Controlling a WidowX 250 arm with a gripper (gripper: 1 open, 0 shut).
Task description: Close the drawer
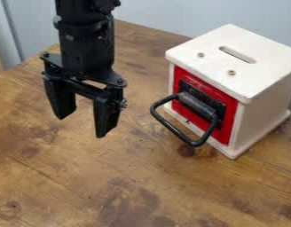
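From my end: brown wood-grain tabletop (77, 191), pale wall behind. Black metal gripper (86, 113) pointed down above it, jaws apart. Red-fronted drawer (211, 99) with black wire-loop handle (190, 140) sat right of gripper, in cream-white box (261, 84).

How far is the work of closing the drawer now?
The drawer looks near its box's frame, but full closure is unclear. Nothing is in hand: the open end effector hangs apart from the handle. Probably left: push any remaining gap shut.
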